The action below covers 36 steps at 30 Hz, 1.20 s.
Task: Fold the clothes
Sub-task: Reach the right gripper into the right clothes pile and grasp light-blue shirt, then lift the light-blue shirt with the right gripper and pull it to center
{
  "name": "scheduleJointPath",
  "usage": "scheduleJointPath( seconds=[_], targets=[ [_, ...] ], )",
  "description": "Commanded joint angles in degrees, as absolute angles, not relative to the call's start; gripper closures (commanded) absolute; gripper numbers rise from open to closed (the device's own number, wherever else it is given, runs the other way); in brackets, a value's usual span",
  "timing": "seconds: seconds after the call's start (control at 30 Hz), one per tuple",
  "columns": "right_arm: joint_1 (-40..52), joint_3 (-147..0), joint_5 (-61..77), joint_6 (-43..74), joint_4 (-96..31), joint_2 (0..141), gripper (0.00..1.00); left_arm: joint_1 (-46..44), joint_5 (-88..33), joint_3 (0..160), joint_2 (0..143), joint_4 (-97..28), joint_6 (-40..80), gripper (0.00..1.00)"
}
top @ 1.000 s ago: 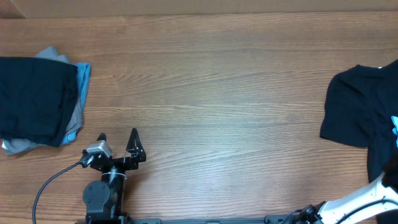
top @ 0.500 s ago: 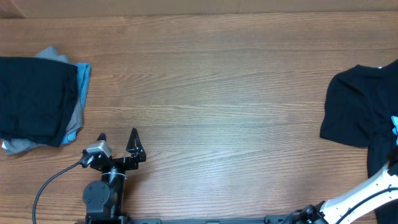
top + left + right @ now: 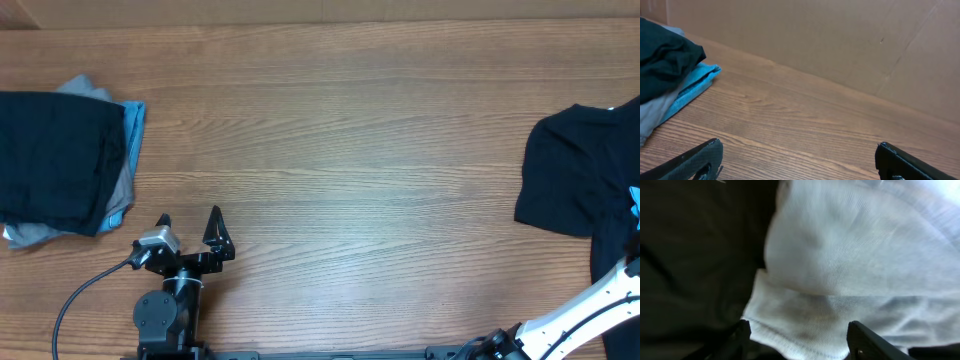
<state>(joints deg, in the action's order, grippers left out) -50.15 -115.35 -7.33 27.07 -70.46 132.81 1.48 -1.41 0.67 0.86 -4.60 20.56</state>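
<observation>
Wood table (image 3: pixel 350 150) carries a folded stack (image 3: pixel 60 165) at the left edge and a black shirt (image 3: pixel 575 170) heaped at the right edge. Over the last second only the right gripper has moved: the left gripper (image 3: pixel 188 228) rests at lower left, jaws apart and empty, while the right gripper (image 3: pixel 800 342), beyond the right edge overhead, comes down with jaws apart close over a pale blue shirt (image 3: pixel 850 270) beside the black one. The next fold therefore seems about to start with the pick, with nothing grasped yet.

Wooden table (image 3: pixel 340 150): shirt stack (image 3: pixel 60 160), black shirt (image 3: pixel 575 175)
</observation>
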Motion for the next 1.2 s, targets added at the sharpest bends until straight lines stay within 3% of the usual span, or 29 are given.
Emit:
scheduleJointPath(
  seconds=[0.0, 0.1, 0.27, 0.37, 0.9, 1.17],
  targets=[
    [-50.2, -110.1, -7.9, 27.7, -67.5, 133.0, 0.32, 1.0, -0.9, 0.4, 0.3, -4.5, 19.3, 0.0],
    [-50.2, -108.0, -7.9, 27.7, -65.6, 133.0, 0.38, 1.0, -0.9, 0.4, 0.3, -4.5, 19.3, 0.0],
    [-50.2, -108.1, -7.8, 27.7, -65.2, 133.0, 0.87, 1.0, -0.9, 0.4, 0.3, -4.5, 19.3, 0.0],
    [-50.2, -108.1, -7.5, 27.7, -65.8, 133.0, 0.96, 1.0, -0.9, 0.4, 0.3, -4.5, 19.3, 0.0],
    [-50.2, -137.7, -7.1, 28.2, -88.3, 130.6, 0.96, 1.0, -0.9, 0.4, 0.3, -4.5, 19.3, 0.0],
    [-49.5, -149.6, -4.7, 28.6, -94.8, 122.8, 0.96, 1.0, -0.9, 0.4, 0.3, -4.5, 19.3, 0.0]
  ],
)
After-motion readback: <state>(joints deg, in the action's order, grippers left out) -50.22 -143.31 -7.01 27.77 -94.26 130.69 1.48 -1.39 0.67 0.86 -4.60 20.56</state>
